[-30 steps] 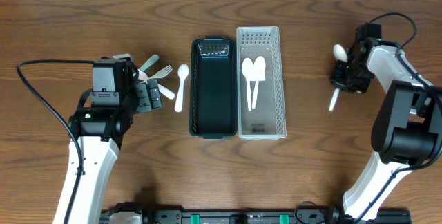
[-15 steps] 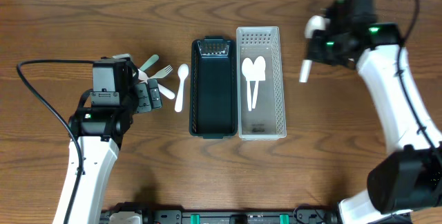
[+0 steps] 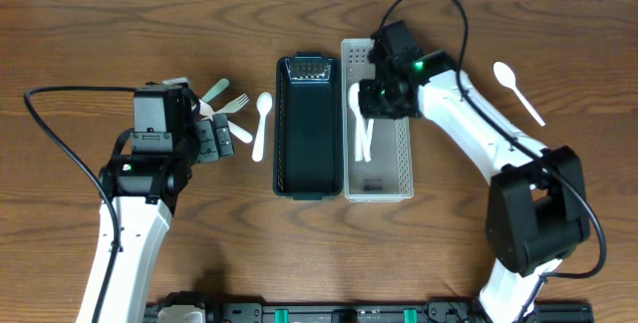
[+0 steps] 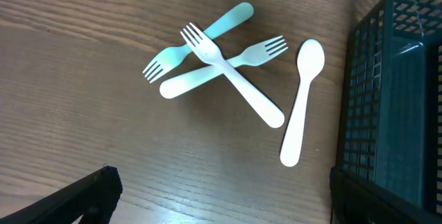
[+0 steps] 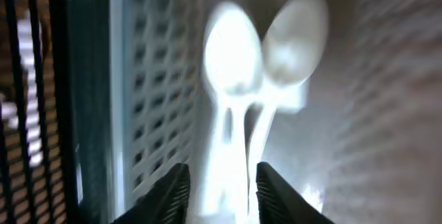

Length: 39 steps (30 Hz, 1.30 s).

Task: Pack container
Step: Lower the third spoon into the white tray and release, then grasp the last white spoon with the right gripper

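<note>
R gripper (image 5: 222,174) over white basket (image 3: 399,178); spoons (image 3: 365,142) inside lie bowls to 12, handles to 6. Its grasp: too blurred to tell. L gripper (image 4: 221,198) wide open, empty

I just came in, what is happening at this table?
The right tool hangs over the white basket, just above spoons lying inside; the blur hides whether it grips one. Another spoon waits on the table. The left tool rests open beside three forks and a loose spoon.

table (image 3: 329,253) bears black basket (image 3: 307,69), white basket (image 3: 399,163), forks (image 4: 231,79), spoons (image 3: 260,129).
</note>
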Each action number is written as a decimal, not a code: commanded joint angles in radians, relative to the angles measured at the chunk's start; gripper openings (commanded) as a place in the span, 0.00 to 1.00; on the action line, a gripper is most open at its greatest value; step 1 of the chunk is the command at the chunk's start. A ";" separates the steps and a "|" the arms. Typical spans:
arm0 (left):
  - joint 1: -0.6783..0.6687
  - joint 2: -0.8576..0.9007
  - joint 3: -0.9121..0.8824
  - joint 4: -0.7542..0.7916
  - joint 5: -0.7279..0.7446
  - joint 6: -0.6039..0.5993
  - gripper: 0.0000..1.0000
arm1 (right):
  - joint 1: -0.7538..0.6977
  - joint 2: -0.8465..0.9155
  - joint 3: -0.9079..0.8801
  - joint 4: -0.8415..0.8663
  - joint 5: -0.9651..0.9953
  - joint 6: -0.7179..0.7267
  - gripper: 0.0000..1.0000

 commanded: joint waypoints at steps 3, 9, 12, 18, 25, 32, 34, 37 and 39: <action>0.004 0.002 0.019 0.000 -0.005 0.000 0.98 | -0.182 -0.081 0.073 0.027 0.288 -0.174 0.45; 0.004 0.002 0.019 0.000 -0.005 -0.001 0.98 | -0.425 -0.056 0.070 0.097 0.248 -0.452 0.70; 0.004 0.002 0.019 0.000 -0.005 -0.001 0.98 | -0.522 -0.024 0.070 0.135 0.120 -0.611 0.77; 0.004 0.002 0.019 0.000 -0.005 0.000 0.98 | -0.634 0.072 0.070 0.164 -0.088 -0.877 0.73; 0.004 0.002 0.019 0.000 -0.005 0.000 0.98 | -0.650 0.190 0.070 0.166 -0.071 -0.981 0.66; 0.004 0.002 0.019 0.000 -0.005 0.000 0.98 | -0.653 0.256 0.069 0.167 0.009 -0.942 0.60; 0.004 0.002 0.019 0.000 -0.005 0.000 0.98 | -0.659 0.266 0.069 0.166 0.008 -0.920 0.59; 0.004 0.002 0.019 0.000 -0.005 0.000 0.98 | -0.666 0.281 0.069 0.159 0.008 -0.891 0.55; 0.004 0.002 0.019 0.000 -0.005 0.000 0.98 | -0.667 0.288 0.069 0.152 0.007 -0.874 0.50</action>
